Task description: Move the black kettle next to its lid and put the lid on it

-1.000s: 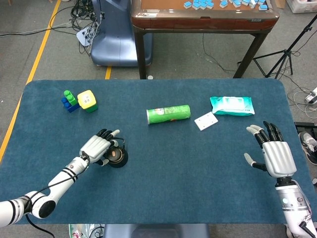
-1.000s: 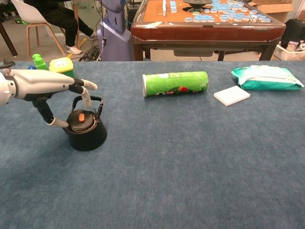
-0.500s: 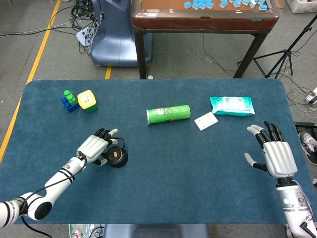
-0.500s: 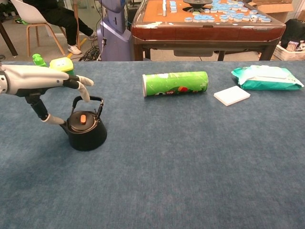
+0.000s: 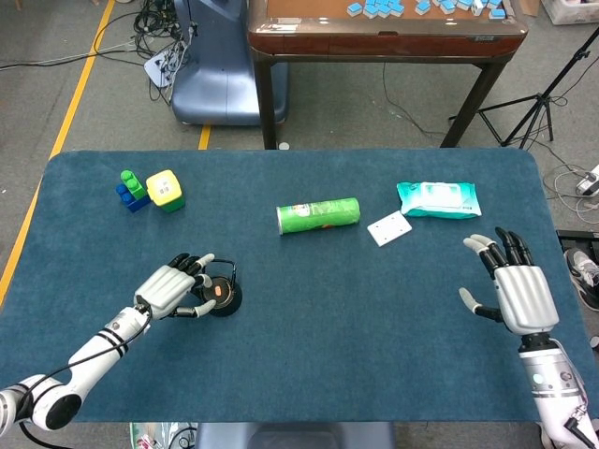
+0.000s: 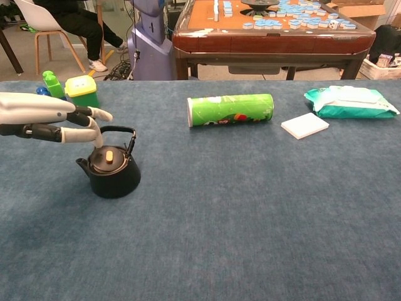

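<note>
The black kettle (image 5: 223, 296) (image 6: 113, 172) stands upright on the blue table, left of centre. Its lid (image 6: 109, 160), with an orange knob, sits on top of it, and the wire handle stands up behind. My left hand (image 5: 170, 288) (image 6: 44, 117) hovers just left of the kettle, fingers spread over the spout side and holding nothing. I cannot tell whether a fingertip touches the handle. My right hand (image 5: 517, 290) is open, palm down, near the table's right edge, far from the kettle; it shows only in the head view.
A green can (image 5: 318, 214) (image 6: 230, 110) lies on its side mid-table. A white card (image 5: 389, 228) (image 6: 304, 125) and a teal wipes pack (image 5: 438, 198) (image 6: 351, 101) lie to its right. Toy blocks (image 5: 152, 190) (image 6: 74, 88) stand at the back left.
My left hand has drawn back slightly to the left. The lid stays on the kettle. The right hand has barely moved.
</note>
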Robot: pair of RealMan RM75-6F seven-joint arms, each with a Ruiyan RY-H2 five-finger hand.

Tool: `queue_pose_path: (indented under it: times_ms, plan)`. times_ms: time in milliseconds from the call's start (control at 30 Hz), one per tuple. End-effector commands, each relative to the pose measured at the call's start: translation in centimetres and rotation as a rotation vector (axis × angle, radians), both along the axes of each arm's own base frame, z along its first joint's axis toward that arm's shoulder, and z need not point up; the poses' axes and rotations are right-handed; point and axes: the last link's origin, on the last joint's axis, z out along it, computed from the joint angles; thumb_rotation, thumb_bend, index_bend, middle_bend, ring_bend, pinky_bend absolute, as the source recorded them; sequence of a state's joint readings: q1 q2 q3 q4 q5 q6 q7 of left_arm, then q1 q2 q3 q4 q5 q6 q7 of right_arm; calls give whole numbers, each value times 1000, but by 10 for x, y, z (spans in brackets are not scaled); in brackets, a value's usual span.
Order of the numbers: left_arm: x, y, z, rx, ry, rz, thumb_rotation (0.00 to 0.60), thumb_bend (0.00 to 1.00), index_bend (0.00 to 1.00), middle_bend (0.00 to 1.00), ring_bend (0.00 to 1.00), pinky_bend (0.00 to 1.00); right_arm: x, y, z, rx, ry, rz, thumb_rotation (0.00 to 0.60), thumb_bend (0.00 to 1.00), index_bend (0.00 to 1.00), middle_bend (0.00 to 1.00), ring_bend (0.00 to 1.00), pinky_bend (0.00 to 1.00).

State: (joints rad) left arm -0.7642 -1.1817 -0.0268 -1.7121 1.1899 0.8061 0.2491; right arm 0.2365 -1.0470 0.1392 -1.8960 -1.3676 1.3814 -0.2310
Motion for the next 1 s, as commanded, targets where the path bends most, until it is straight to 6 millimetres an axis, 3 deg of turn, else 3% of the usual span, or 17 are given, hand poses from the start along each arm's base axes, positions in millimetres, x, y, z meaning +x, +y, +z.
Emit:
queue_pose_path:
  times_ms: [33, 1000]
  plan:
    - [0, -1, -2, -5, 3, -6, 0, 259, 303, 0, 0, 0, 1, 0, 0, 0, -2, 1, 600, 289, 203, 206, 0, 29]
    - [-8, -5, -14, 9, -4, -22, 0, 259, 319, 0, 0, 0, -1, 4, 4, -10, -10, -3, 600, 289, 203, 206, 0, 29]
